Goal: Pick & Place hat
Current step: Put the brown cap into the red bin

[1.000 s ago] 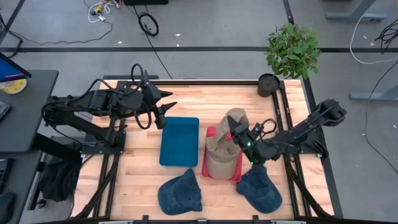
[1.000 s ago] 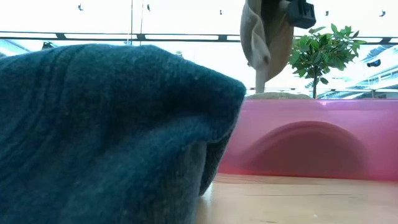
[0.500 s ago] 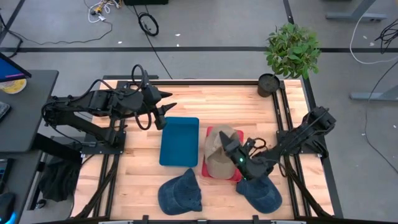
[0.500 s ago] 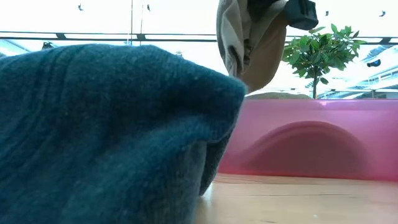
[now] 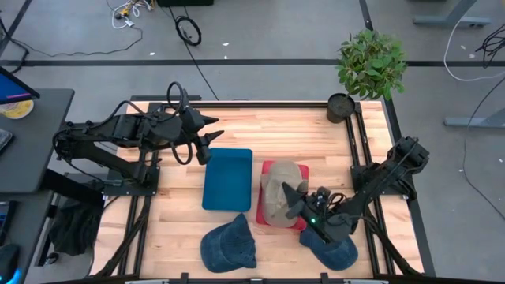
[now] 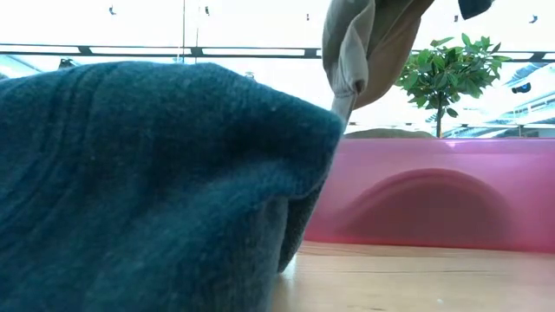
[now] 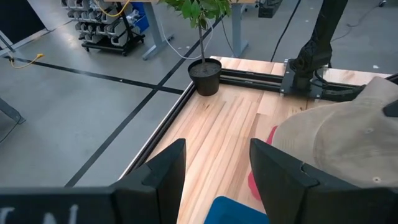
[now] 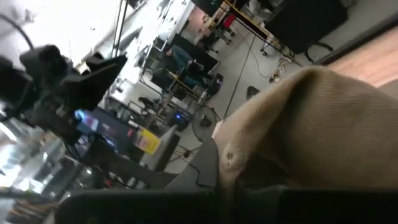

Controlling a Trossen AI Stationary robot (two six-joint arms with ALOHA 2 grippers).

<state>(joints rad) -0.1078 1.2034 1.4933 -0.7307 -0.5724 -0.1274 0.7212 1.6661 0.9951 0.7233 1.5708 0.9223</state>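
Observation:
A tan hat [image 5: 278,189] hangs in my right gripper [image 5: 300,203] above the pink tray [image 5: 267,214]; in the low view the tan hat [image 6: 368,48] dangles clear of the pink tray [image 6: 416,195]. It also covers the right part of the right wrist view [image 8: 311,124]. Two dark blue hats lie on the table near its near edge, one [image 5: 229,243] left of the other [image 5: 331,246]. My left gripper [image 5: 209,139] waits open near the blue tray's far edge; its open fingers frame the left wrist view [image 7: 214,165]. My right gripper is shut on the tan hat at its right near side [image 5: 290,199], coming in roughly level from the table's right near side. The hat covers the fingertips, so the exact part is hidden. The hat hangs lifted clear above the pink tray, its lower edge [image 6: 344,91] drooping.
A blue tray [image 5: 227,179] sits left of the pink one. A potted plant [image 5: 371,67] stands at the table's far right corner. One blue hat [image 6: 147,182] fills the low view's foreground. Bare wood lies along the far side [image 5: 260,126].
My right gripper has moved toward the table's near edge, carrying the tan hat with it. The hat, earlier stretched out toward the far side above the pink tray, is now bunched more compactly over the tray and still hangs clear of it.

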